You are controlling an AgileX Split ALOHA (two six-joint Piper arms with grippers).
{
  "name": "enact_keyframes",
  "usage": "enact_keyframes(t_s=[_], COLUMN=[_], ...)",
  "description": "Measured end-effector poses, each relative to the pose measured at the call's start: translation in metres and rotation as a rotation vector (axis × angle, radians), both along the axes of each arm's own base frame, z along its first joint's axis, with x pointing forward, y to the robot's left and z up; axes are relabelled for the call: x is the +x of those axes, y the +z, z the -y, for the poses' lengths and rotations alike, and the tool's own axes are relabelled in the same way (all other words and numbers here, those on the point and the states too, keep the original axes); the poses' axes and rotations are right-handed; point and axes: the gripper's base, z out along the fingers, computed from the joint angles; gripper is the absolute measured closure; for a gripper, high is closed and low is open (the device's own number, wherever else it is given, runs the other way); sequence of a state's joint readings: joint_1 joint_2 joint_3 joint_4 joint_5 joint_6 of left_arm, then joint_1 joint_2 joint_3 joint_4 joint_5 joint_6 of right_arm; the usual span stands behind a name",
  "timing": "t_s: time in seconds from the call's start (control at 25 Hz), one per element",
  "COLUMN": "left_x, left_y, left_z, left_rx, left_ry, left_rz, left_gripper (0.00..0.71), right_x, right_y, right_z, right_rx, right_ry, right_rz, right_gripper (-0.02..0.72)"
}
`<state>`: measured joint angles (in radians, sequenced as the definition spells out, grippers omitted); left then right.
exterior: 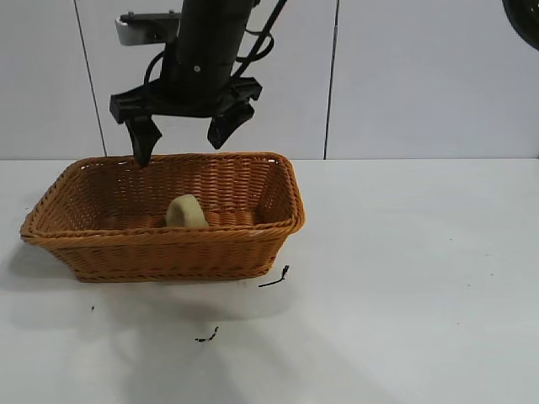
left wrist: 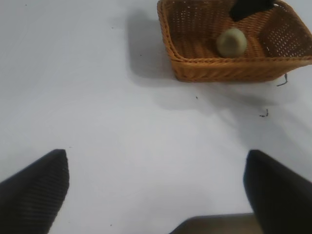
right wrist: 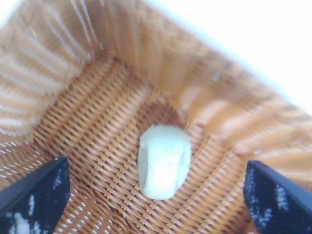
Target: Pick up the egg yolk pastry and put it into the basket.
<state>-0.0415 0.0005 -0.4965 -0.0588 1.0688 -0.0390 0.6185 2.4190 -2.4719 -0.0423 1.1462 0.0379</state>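
The egg yolk pastry (exterior: 186, 212), a pale yellow-green lump, lies on the floor of the orange-brown wicker basket (exterior: 168, 238), near its middle. My right gripper (exterior: 184, 139) hangs open and empty just above the basket's back rim. In the right wrist view the pastry (right wrist: 164, 161) lies free on the weave (right wrist: 122, 44), with the right gripper (right wrist: 156, 195) spread wide on either side and touching nothing. My left gripper (left wrist: 156, 190) is open and empty over bare table, well away from the basket (left wrist: 195, 63) and the pastry (left wrist: 231, 42).
The basket stands at the left of the white table (exterior: 404, 278). Two small dark scraps (exterior: 274, 278) (exterior: 208, 337) lie on the table in front of it. A dark rounded part (exterior: 524, 17) shows at the top right corner.
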Motion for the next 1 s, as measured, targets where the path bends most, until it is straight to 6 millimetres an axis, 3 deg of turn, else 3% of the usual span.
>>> enact_keyframes(t_s=[0.12, 0.36, 0.4, 0.52, 0.56, 0.64, 0.8, 1.0], left_x=[0.000, 0.000, 0.000, 0.000, 0.000, 0.000, 0.000, 0.000], left_y=[0.000, 0.000, 0.000, 0.000, 0.000, 0.000, 0.000, 0.000], left_z=[0.000, 0.000, 0.000, 0.000, 0.000, 0.000, 0.000, 0.000], left_rx=[0.000, 0.000, 0.000, 0.000, 0.000, 0.000, 0.000, 0.000], left_ry=[0.000, 0.000, 0.000, 0.000, 0.000, 0.000, 0.000, 0.000], left_rz=[0.000, 0.000, 0.000, 0.000, 0.000, 0.000, 0.000, 0.000], left_gripper=[0.015, 0.015, 0.015, 0.015, 0.015, 0.015, 0.015, 0.015], right_x=[0.019, 0.062, 0.062, 0.075, 0.081, 0.085, 0.089, 0.086], right_y=[0.002, 0.001, 0.001, 0.000, 0.000, 0.000, 0.000, 0.011], right_z=[0.031, 0.123, 0.123, 0.169, 0.197, 0.223, 0.257, 0.275], right_rx=[-0.021, -0.053, -0.053, -0.064, -0.070, -0.071, -0.062, -0.053], right_ry=[-0.059, -0.219, -0.219, -0.311, -0.365, -0.414, -0.478, -0.513], right_rz=[0.004, 0.000, 0.000, -0.014, -0.029, -0.032, -0.036, -0.028], right_gripper=[0.026, 0.034, 0.034, 0.038, 0.038, 0.038, 0.038, 0.038])
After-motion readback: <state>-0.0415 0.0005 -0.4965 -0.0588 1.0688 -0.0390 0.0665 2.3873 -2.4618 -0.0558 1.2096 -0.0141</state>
